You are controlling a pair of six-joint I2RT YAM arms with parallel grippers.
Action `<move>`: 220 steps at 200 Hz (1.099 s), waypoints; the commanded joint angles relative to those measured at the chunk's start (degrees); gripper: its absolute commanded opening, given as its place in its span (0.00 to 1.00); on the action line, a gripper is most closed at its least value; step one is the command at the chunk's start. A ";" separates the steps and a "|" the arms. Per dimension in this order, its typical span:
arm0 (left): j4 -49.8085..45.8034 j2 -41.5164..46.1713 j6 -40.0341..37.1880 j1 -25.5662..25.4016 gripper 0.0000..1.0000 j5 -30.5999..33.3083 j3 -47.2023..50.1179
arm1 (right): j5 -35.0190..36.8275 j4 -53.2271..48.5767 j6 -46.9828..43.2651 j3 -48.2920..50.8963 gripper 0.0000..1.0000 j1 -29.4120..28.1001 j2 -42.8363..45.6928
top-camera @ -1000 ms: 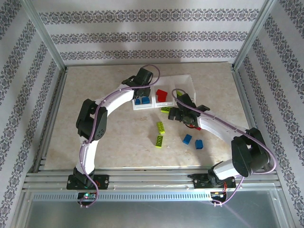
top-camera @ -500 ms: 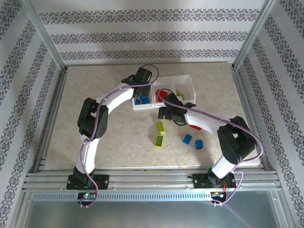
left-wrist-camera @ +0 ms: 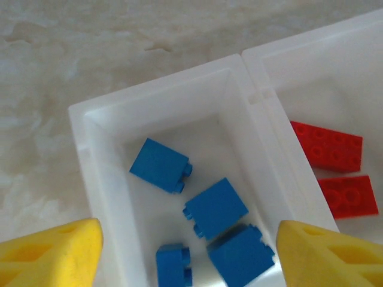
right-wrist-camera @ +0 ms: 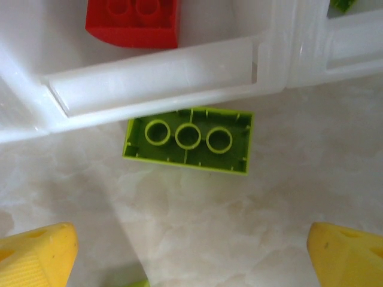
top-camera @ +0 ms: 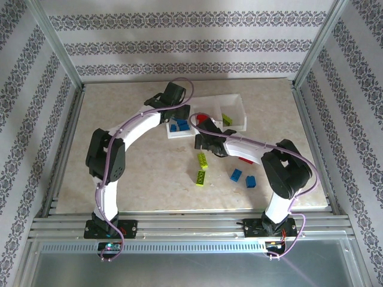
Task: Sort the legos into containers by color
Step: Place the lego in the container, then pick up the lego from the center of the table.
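Lying underside-up on the worktop [right-wrist-camera: 269, 197], tight against the outer wall of the white tray [right-wrist-camera: 161, 84]: one lime green brick [right-wrist-camera: 188, 139]. Likely light, rigid and slick-sided; best pinched across the two short ends (far long side crowded by the wall). Right gripper [right-wrist-camera: 191, 263] spread wide above it, holding nothing. Left gripper [left-wrist-camera: 191, 257] likewise released, over the end compartment with four blue bricks [left-wrist-camera: 160, 165]; red bricks [left-wrist-camera: 329, 149] next door. No brand, label or lettering legible.
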State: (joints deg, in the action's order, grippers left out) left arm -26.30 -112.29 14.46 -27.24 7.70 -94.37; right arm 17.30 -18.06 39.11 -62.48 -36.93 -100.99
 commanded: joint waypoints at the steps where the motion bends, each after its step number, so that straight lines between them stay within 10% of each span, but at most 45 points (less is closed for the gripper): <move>1: 2.73 5.70 2.12 0.74 0.92 -0.10 4.27 | 3.44 1.78 0.44 -2.33 0.98 -0.59 -2.01; 220: 13.38 29.49 9.03 0.83 1.00 1.10 32.31 | 8.44 4.55 0.70 -7.83 0.87 1.54 -13.91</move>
State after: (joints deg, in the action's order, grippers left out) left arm -15.03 -83.50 21.74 -27.24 9.41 -62.72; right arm 23.57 -14.66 39.13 -69.67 -36.25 -113.23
